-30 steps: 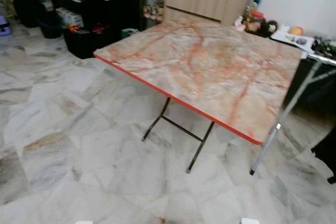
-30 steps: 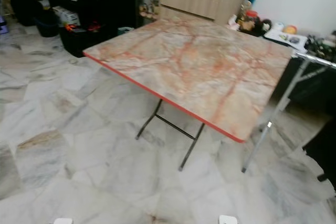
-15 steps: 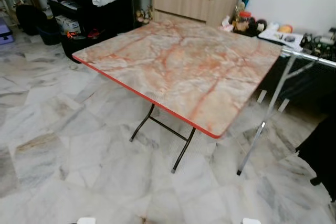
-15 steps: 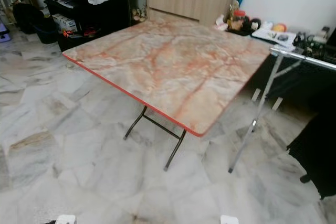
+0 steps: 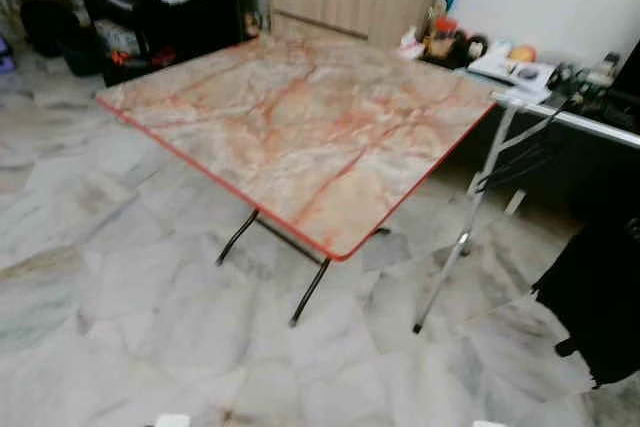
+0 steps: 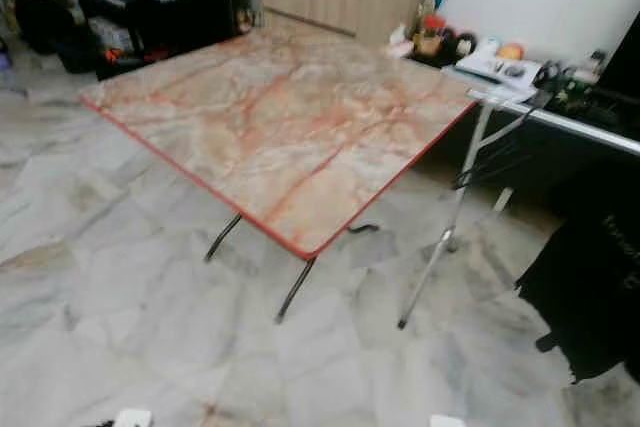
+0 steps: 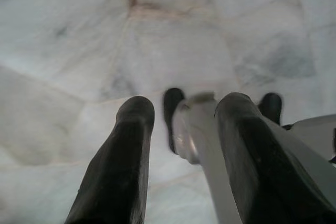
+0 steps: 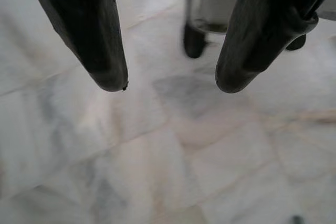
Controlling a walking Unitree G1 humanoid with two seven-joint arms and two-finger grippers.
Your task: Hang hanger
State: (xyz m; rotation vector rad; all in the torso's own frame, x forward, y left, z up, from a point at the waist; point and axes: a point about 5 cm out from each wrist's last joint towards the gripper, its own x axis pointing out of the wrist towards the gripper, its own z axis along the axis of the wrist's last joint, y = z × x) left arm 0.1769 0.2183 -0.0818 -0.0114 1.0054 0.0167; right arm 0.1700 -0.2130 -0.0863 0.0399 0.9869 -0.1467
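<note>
A silver clothes rack stands at the right, with its rail (image 5: 575, 119) running off to the right and one slanted leg (image 5: 450, 262) on the floor. A thin dark wire shape (image 5: 512, 159), perhaps a hanger, hangs below the rail; it is too blurred to be sure. My left gripper (image 7: 186, 106) hangs open over the marble floor, nothing between its fingers (image 7: 118, 166). My right gripper (image 8: 170, 82) is also open and empty above the floor.
A folding table (image 5: 300, 117) with a marble-pattern top and red edge stands ahead on thin black legs. A black garment (image 5: 598, 307) hangs at the far right. Behind are a wooden cabinet (image 5: 345, 2), dark shelves (image 5: 120, 17) and clutter (image 5: 505, 57) along the wall.
The whole picture has slid left, so the camera has turned right. The rack, the dark wire shape and the black garment now show more fully.
</note>
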